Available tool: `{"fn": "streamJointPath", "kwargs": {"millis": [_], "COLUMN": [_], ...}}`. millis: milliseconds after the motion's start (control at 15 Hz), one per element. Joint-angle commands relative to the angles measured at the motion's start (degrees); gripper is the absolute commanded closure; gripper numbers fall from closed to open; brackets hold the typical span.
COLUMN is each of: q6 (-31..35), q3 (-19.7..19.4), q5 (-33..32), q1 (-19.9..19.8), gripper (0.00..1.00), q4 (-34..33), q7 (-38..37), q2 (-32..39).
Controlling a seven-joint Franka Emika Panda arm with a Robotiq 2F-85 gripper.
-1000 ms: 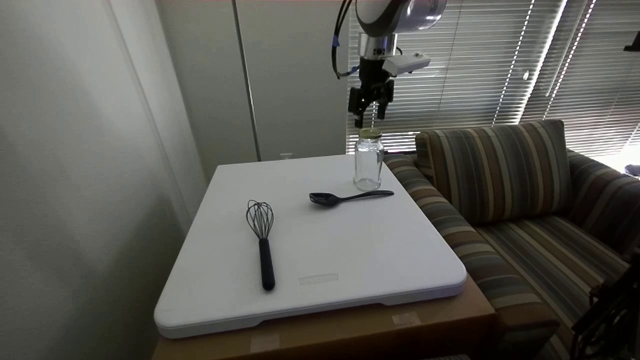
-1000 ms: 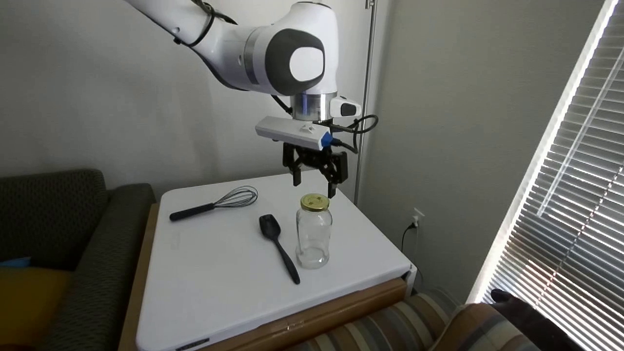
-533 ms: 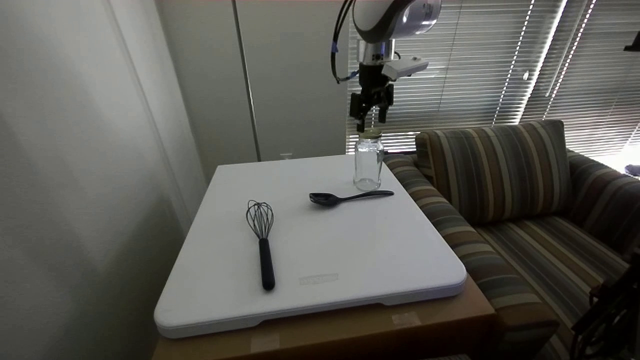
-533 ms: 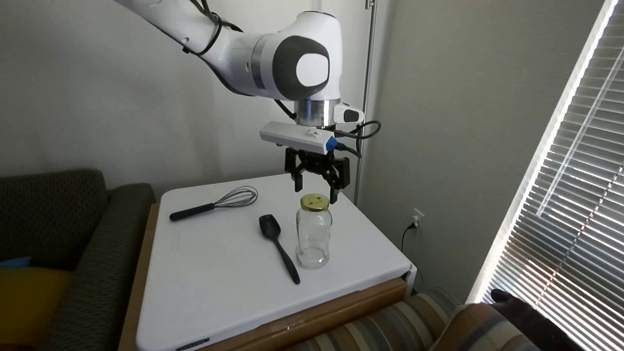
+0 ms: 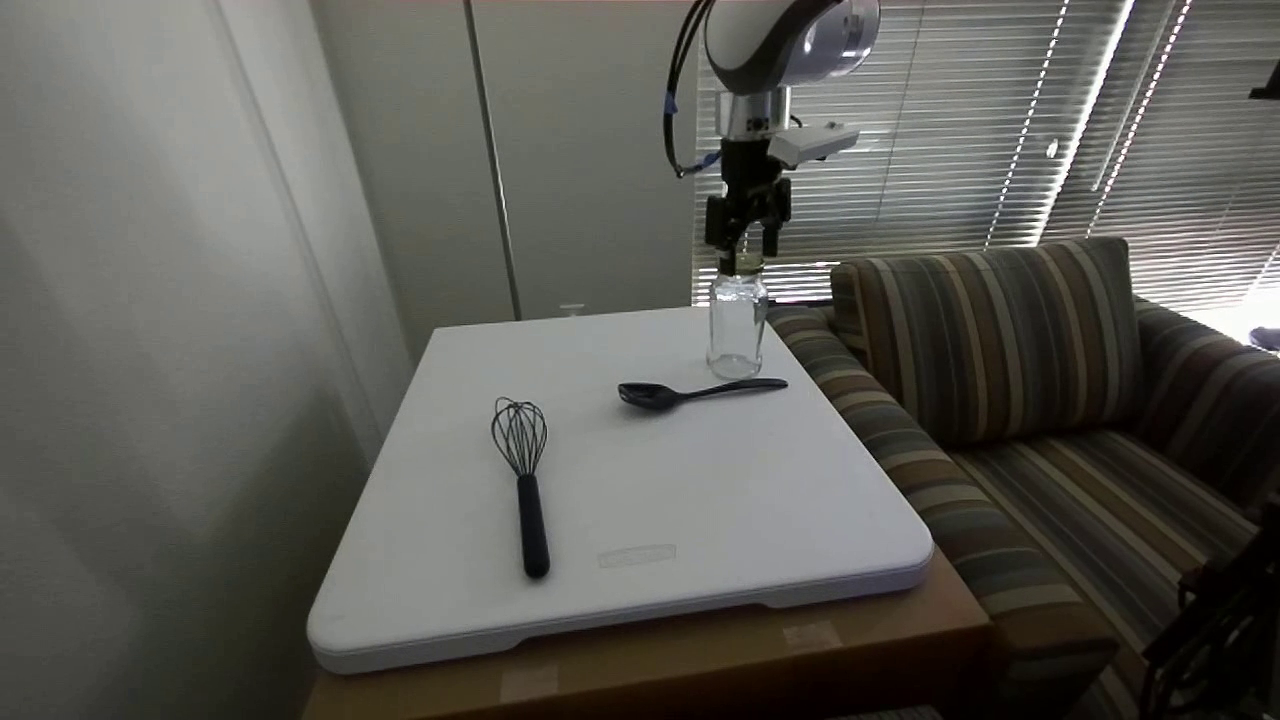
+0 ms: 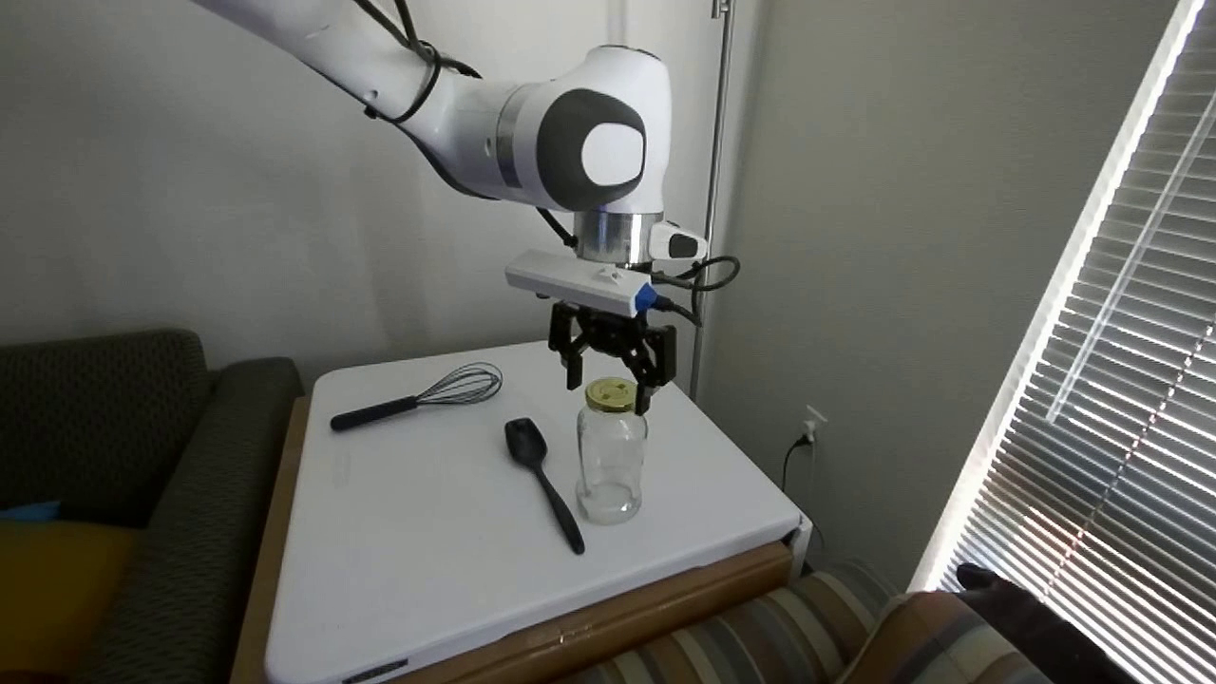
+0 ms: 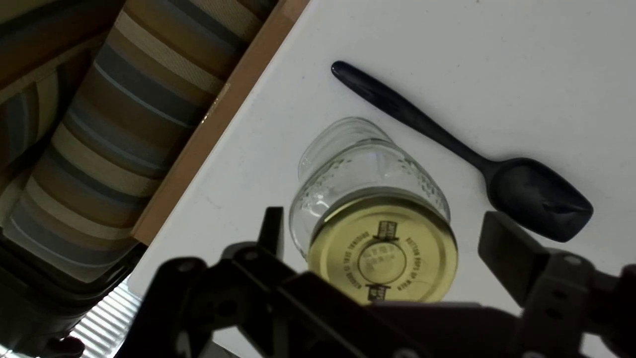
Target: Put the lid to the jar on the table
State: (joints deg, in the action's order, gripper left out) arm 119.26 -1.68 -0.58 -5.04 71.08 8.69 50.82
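Just beside jar [image 6: 611, 456], spoon [image 7: 464, 150], whisk [image 5: 529, 495] farther off, striped couch [image 5: 1030, 480] alongside table [image 5: 700, 480], jaws spread wide.

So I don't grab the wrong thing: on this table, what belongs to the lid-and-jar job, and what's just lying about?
Belongs to the job:
jar, clear glass, standing upright
lid, gold, on top of the jar
table, white, under the jar

Just lying about:
spoon, black, beside the jar
whisk, black-handled, farther from the jar than the spoon
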Motion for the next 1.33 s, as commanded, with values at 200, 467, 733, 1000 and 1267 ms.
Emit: {"fn": "streamJointPath", "kwargs": {"millis": [200, 467, 733, 1000, 1267], "q6": [-1.94, -0.97, -0.55, -0.20, -0.43], "q3": [2.07, 1.57, 1.25, 0.92, 0.82], "q5": [1.07, 0.43, 0.04, -0.36, -0.55], "q1": [-1.62, -1.09, -0.79, -0.56, -0.54], "gripper": [0.00, 0.00, 0.00, 0.00, 0.10], "q4": [-2.60, -1.72, -1.29, -1.20, -1.70], "q7": [3.19, 2.47, 2.05, 1.67, 1.74], "q2": [1.99, 1.43, 1.18, 1.14, 1.32]}}
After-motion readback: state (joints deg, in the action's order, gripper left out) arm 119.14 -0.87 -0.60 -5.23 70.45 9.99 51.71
